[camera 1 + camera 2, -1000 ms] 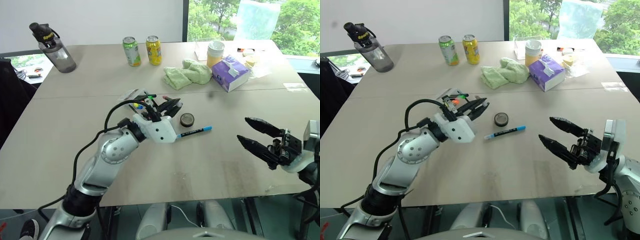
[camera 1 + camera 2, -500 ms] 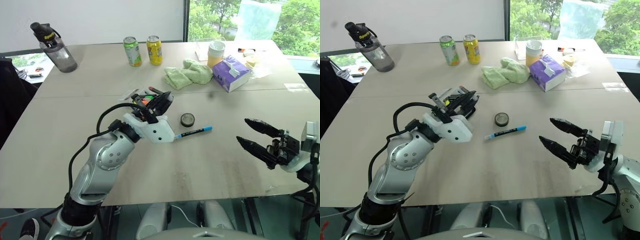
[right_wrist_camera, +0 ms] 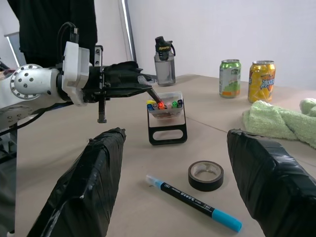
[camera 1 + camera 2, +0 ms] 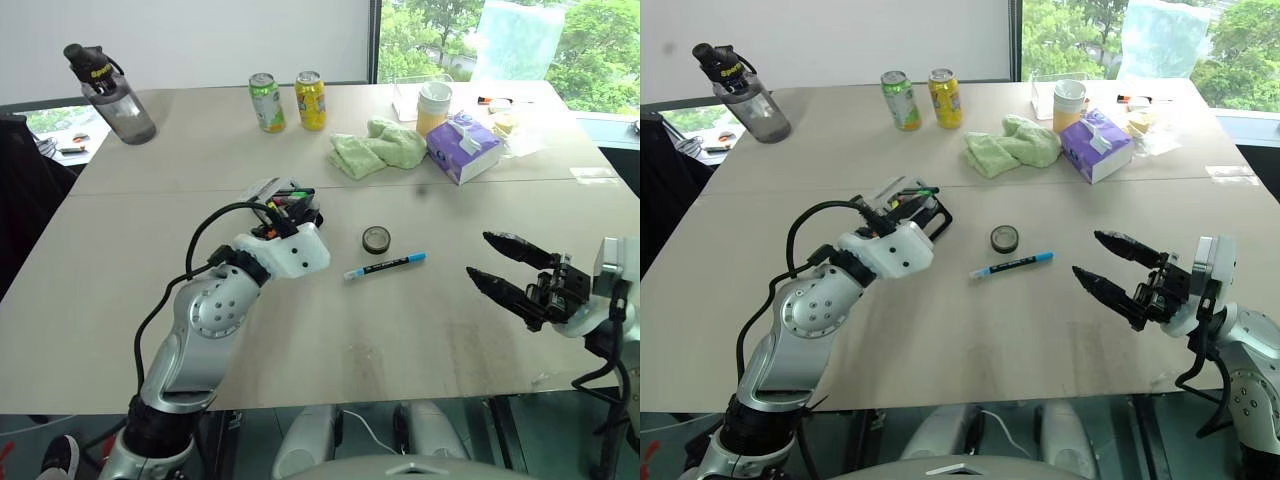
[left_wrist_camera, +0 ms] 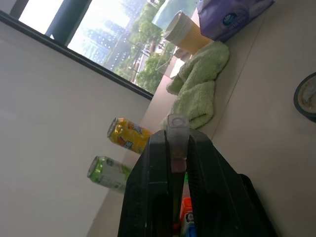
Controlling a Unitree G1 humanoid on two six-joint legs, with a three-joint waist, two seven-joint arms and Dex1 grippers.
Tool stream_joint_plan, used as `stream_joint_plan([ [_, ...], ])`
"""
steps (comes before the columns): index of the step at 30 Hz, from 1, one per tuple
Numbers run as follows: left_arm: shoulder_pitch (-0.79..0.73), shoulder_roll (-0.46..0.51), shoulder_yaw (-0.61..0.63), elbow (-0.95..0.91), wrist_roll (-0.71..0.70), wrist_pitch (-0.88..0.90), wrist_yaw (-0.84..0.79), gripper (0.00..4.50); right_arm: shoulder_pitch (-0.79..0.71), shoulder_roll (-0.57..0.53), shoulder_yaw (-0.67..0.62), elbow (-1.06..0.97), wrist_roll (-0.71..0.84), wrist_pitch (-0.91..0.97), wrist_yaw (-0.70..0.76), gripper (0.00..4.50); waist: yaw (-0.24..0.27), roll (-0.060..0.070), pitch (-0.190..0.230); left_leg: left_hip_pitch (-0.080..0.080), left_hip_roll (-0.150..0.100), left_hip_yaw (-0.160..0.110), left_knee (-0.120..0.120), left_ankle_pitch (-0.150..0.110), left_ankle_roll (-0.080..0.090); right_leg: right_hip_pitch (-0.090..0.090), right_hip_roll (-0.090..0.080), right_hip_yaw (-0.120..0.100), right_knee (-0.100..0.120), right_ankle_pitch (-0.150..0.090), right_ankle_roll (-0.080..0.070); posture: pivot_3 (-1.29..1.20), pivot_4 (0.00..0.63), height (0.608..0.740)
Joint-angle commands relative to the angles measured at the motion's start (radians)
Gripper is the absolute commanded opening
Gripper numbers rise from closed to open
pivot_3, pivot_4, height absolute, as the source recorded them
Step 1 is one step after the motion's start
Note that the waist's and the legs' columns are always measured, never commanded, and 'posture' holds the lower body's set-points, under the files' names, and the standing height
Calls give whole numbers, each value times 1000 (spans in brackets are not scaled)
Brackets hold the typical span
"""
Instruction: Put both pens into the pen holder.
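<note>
Left gripper (image 3: 140,83): Its fingers are clamped on the black pen (image 5: 177,143), whose capped end shows between them in the left wrist view.

Change observed: Against the earlier head views, the left gripper has travelled from beside the roll of black tape toward frame left. It now sits directly over the pen holder (image 3: 167,121) at centre-left of the left eye view.

Pen attitude: In the right wrist view the black pen slants down out of the fingers, with its lower end at the mouth of the holder among the coloured marker caps. You cannot confirm from these views whether the tip has entered the opening or only rests at the rim.

Right gripper (image 4: 510,268): Its fingers stand spread and hold nothing. It hovers above the table (image 4: 420,340) at the right of the frame, in the same place as in the earlier views.

Blue pen (image 4: 384,266): It lies flat on the table at frame centre, just below the roll of black tape and between the two grippers. It has not moved.

Task meaning: The first pen appears to be at the insertion step. The second pen is not yet handled.

Next requirement: Judge that you must align the black pen with a free slot before releasing. Otherwise it may catch on the markers already standing in the holder.
</note>
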Motion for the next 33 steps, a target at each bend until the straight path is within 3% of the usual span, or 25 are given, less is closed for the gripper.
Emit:
stream_joint_plan([
  [1, -23, 19, 47, 37, -10, -7, 11, 0, -8, -9, -6, -40, 15, -3, -5, 3540, 1, 0, 0, 0, 0, 0, 0, 0, 0, 0, 0, 0, 0, 0, 0, 0, 150, 740],
  [11, -80, 32, 46, 92, 31, -79, 78, 4444, 2, -4, -1, -40, 8, -12, 0, 3606, 4, 0, 0, 0, 0, 0, 0, 1, -1, 0, 0, 0, 0, 0, 0, 0, 150, 740],
  [16, -74, 14, 76, 76, -29, -113, 91, 4444, 4, -9, 16, -35, -28, -26, -5, 3606, 8, 0, 0, 0, 0, 0, 0, 0, -1, 0, 0, 0, 0, 0, 0, 0, 150, 740],
  [20, -53, -61, 92, 65, -321, -117, -22, 4444, -29, -59, 77, 0, -193, 33, -114, 3606, 11, 0, 0, 0, 0, 0, 0, 1, -1, -1, -1, 0, 0, 0, 0, 0, 150, 740],
  [22, -18, -120, 81, 16, -516, -15, -98, 4444, -70, -79, 118, 25, -264, 72, -176, 3606, 10, 0, 0, -1, 0, 0, 1, 1, -1, -1, -1, 0, 0, 0, 0, 0, 150, 740],
  [25, 35, -134, 74, -75, -731, 125, -190, 4444, -144, -115, 203, 70, -390, 69, -202, 3606, 7, 0, 0, -1, 0, 0, 1, 1, -1, -1, -1, 0, 0, 0, 0, 0, 150, 740],
  [30, 56, -19, 186, -115, -1001, 349, -297, 4444, -232, -144, 291, 149, -472, 64, -170, 3606, -2, 0, 0, -1, 1, 0, 1, 1, -2, -2, 1, 0, 1, 0, 0, 0, 150, 740],
  [33, 87, 144, 307, -106, -1170, 463, -425, 4444, -300, -148, 349, 216, -514, 27, -113, 3606, -15, -1, 1, -1, 0, 0, 1, 1, -1, -2, 1, 0, 1, 0, 0, 0, 150, 740],
])
